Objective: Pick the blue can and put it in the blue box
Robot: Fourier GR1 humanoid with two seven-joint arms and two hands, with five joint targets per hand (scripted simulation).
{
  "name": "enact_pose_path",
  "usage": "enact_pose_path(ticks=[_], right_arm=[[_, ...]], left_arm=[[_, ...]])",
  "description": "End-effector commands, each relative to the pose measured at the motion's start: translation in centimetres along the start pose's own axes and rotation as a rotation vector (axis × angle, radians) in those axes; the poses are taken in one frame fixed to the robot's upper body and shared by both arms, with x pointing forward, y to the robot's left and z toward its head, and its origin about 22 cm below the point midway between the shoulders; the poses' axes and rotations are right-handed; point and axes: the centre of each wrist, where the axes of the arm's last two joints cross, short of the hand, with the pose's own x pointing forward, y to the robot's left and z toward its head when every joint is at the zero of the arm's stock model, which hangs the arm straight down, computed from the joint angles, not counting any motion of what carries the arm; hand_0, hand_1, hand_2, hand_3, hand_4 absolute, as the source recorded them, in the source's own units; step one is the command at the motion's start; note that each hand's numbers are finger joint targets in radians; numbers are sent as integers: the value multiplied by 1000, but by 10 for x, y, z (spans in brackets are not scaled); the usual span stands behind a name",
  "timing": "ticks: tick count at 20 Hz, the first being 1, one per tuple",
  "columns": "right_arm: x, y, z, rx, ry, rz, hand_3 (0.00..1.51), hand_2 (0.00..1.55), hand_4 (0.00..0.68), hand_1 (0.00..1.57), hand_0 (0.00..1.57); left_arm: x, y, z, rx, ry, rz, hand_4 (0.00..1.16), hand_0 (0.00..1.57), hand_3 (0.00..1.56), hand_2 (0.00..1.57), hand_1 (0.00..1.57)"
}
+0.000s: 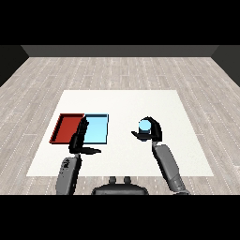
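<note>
While curled — right hand (152,132), blue can (144,125) inside

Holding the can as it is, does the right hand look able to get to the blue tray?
Probably yes. The right hand is curled round the blue can, and only bare table lies between it and the blue tray. The left hand hangs over the trays' shared edge and might crowd it.

Your right hand (152,131) sits raised on its upright forearm with fingers and thumb curled round the blue can (144,125), while your left hand (79,138) reaches forward, fingers straight and thumb out to the side.
</note>
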Motion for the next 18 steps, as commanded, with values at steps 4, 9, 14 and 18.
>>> enact_pose_path(ticks=[4, 9, 14, 18], right_arm=[[13, 5, -4, 44, -72, 40, 1404, 1447, 616, 1419, 1419], [28, 34, -12, 42, -78, 61, 1401, 1450, 616, 1428, 1428], [28, 47, -41, 45, -80, 73, 1401, 1451, 609, 1438, 1438], [50, 59, -31, 55, -94, 81, 1398, 1454, 612, 1450, 1450]], left_arm=[[-17, -47, -18, -55, 83, 10, 0, 0, 0, 0, 0], [-17, -44, -17, -73, 77, 35, 0, 0, 0, 0, 0], [-35, -51, -21, -118, 115, 76, 0, 0, 0, 0, 0], [-19, -77, -46, -115, 162, 90, 0, 0, 0, 0, 0]])
